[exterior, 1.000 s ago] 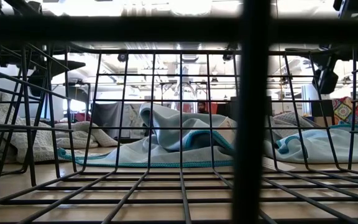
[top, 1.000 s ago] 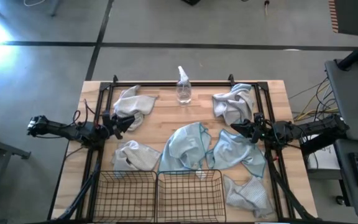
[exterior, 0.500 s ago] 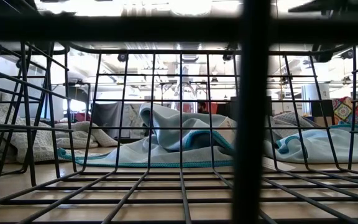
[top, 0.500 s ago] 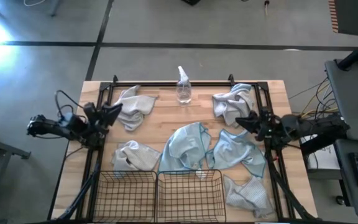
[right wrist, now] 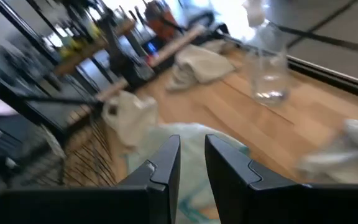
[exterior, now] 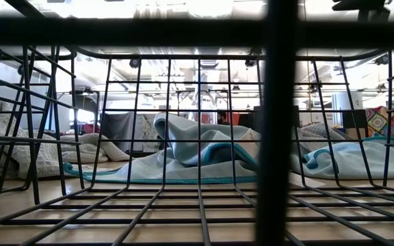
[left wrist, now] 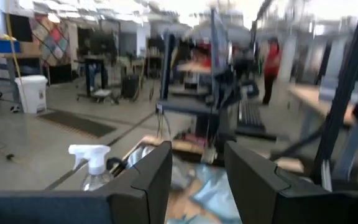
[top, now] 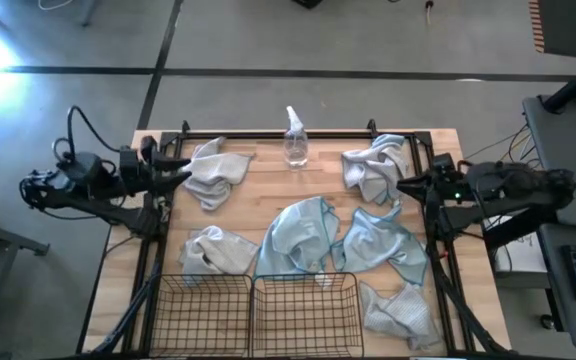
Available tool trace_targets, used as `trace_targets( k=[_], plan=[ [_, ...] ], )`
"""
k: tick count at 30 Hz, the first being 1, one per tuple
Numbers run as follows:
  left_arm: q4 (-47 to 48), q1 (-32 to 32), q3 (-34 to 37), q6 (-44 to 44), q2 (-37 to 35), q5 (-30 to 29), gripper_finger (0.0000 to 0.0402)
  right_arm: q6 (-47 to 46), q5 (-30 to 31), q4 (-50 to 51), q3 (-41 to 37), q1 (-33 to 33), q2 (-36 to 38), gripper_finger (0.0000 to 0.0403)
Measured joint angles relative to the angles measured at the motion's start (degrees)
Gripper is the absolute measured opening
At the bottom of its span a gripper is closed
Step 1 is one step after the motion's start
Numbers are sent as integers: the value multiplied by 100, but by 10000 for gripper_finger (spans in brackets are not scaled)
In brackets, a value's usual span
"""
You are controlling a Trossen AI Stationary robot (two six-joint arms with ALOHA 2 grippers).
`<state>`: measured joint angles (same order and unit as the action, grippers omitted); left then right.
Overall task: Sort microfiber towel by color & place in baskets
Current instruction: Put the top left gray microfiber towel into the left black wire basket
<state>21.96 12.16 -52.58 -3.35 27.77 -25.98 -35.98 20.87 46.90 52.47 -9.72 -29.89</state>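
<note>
Plainly, the left gripper (top: 180,168), fingers apart and empty, hovered much higher than the pale towel (top: 213,172), which lay below and ahead of it; the right gripper (top: 404,186), fingers narrowly apart, held nothing, baskets (top: 258,315) empty.

- Two baskets (top: 255,312) sit side by side at the lower centre of the high view, on the table (top: 445,148).
- A spray bottle (top: 295,139) stands at upper centre.
- Towels (top: 303,235) lie scattered: one upper left, one upper right, one left just above the baskets, two in the middle, one lower right beside the baskets.
- The left gripper (top: 181,167) is at the table's left edge, the right gripper (top: 401,185) at its right edge.
</note>
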Motion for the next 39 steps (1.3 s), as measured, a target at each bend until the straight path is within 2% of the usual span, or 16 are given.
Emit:
trace_targets(
  k=[5,9,15,18,20,24,28,39],
  plan=[
    [1099,-1,-993,272,653,1,132,120,43,1099,848,0,-531,68],
    [1781,-2,-1450,307,1033,-151,132,166,430,1907,1344,0,-927,68],
    [2626,-7,-1840,248,1432,-1601,132,176,910,2823,1855,0,-1384,68],
    [2930,-8,-1860,-145,1523,-2402,133,174,1038,2922,1947,0,-1512,68],
    [3180,-9,-1764,-553,1525,-2681,132,174,1063,2922,1953,0,-1554,68],
    [3980,-23,-1505,-1600,1524,-2760,133,174,1066,2942,1897,0,-1602,68],
    [4345,-37,-1142,-2291,1482,-2770,133,147,1066,2928,1871,0,-1609,68],
    [4530,-37,-217,-2616,1261,-1751,133,-311,1066,2719,1875,0,-1636,68]
  ],
)
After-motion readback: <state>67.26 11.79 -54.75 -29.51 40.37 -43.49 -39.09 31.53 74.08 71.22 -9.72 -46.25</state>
